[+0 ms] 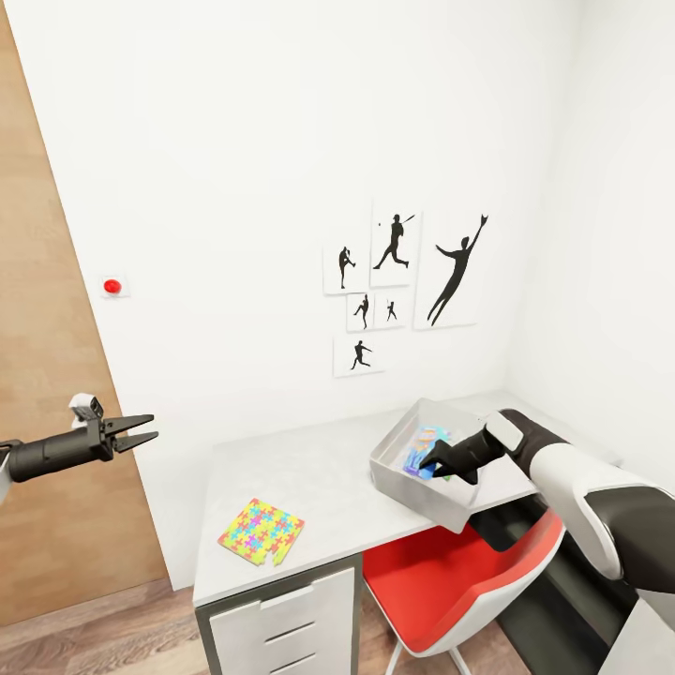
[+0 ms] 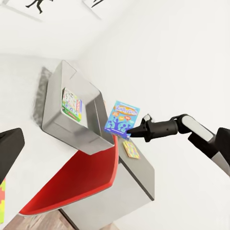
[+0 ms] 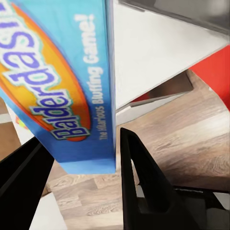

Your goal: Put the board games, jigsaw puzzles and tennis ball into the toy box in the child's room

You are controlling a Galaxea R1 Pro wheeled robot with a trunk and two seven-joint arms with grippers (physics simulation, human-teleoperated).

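My right end effector (image 1: pixel 433 463) grips the board game (image 2: pixel 121 119) above the toy box (image 1: pixel 395 487) at lower right, its far end hidden. My left end effector (image 1: pixel 141 429) hangs open, empty. A jigsaw puzzle (image 1: pixel 261 532) lies on the bench (image 1: pixel 319 478).

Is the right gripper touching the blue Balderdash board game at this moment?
Touching. In the left wrist view the right gripper pinches the board game at its lower corner; the right wrist view shows the box between the fingers.
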